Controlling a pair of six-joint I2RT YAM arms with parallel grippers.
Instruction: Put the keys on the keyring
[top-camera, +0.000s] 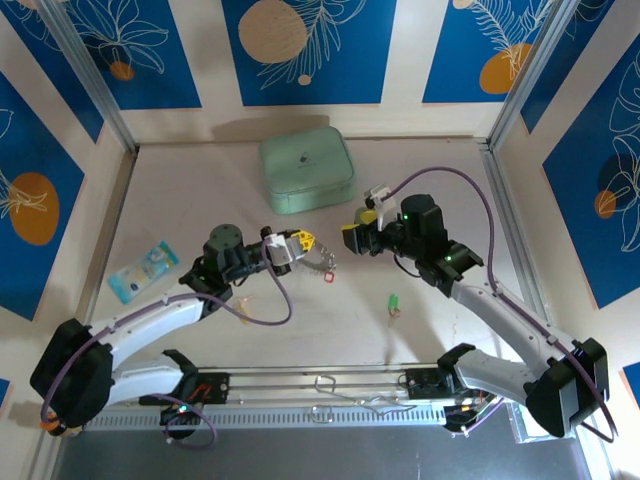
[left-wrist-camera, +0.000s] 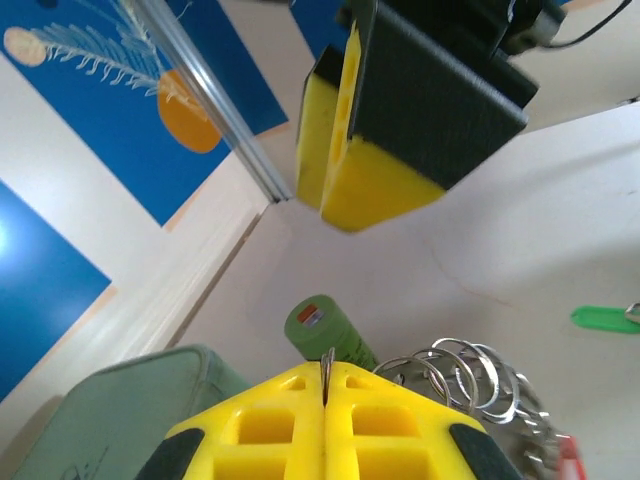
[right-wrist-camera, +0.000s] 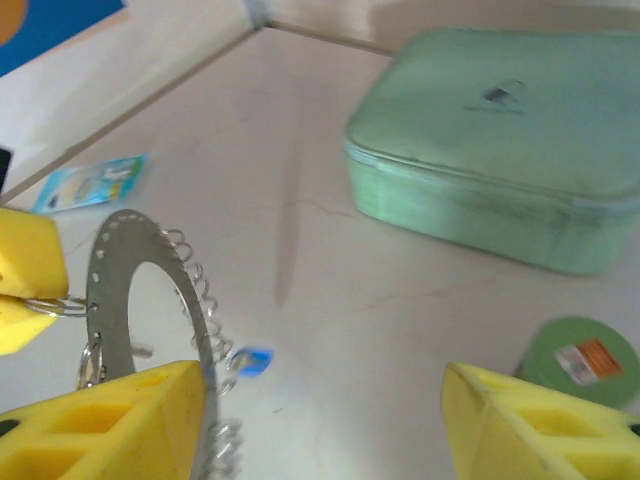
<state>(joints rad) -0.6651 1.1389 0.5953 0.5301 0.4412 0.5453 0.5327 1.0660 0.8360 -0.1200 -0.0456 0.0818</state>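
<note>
Keyring (left-wrist-camera: 478, 372) pinched between left fingers (left-wrist-camera: 260, 425) | right fingers (right-wrist-camera: 110, 420) spread | mint-green case (top-camera: 306, 170) closed, contents hidden

2 arms, same build: white rounded link shells (top-camera: 150, 318), black joint housings (top-camera: 70, 370). Left hand (top-camera: 300, 242) and right hand (top-camera: 358, 227) both have black bodies and yellow plastic fingers (left-wrist-camera: 295, 388) with square moulded pockets and black corner inserts. 1 purple-grey cable (top-camera: 445, 169) arcs off the right arm, and 1 more runs on the left. 2 green LEDs (top-camera: 450, 262) are lit on the right arm's black housings.
</note>
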